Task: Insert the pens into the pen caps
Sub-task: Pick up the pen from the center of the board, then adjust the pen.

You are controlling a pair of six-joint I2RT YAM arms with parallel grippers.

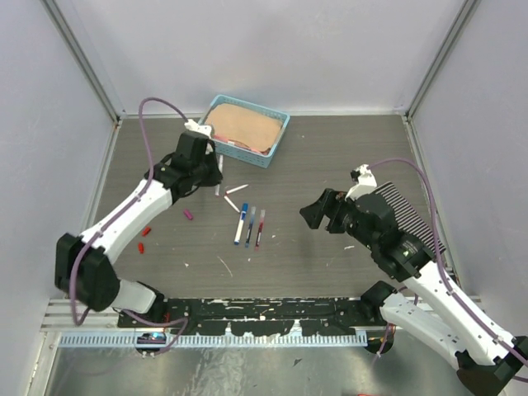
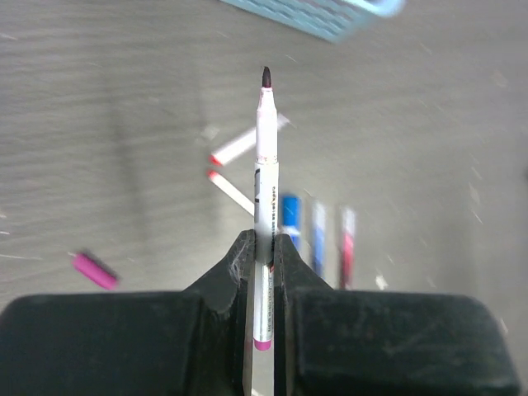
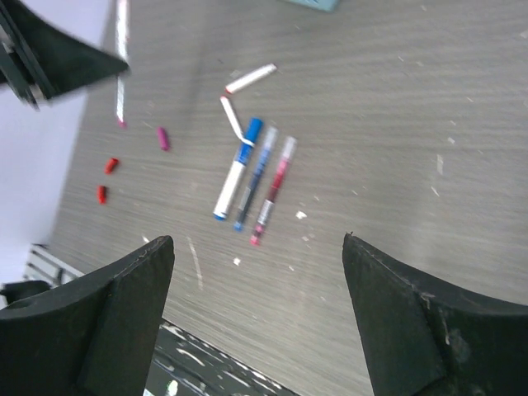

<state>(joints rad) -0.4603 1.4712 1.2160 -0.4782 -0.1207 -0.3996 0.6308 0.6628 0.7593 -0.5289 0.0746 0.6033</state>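
The left tool grips a pen, tip pointing away, pink cap lying near-left; the right tool gapes wide, empty.

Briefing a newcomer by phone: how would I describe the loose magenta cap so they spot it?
From the blue basket at the far edge, come nearer, past the left hand. The magenta cap lies just right of the left arm's white forearm; the two nearby caps are red.
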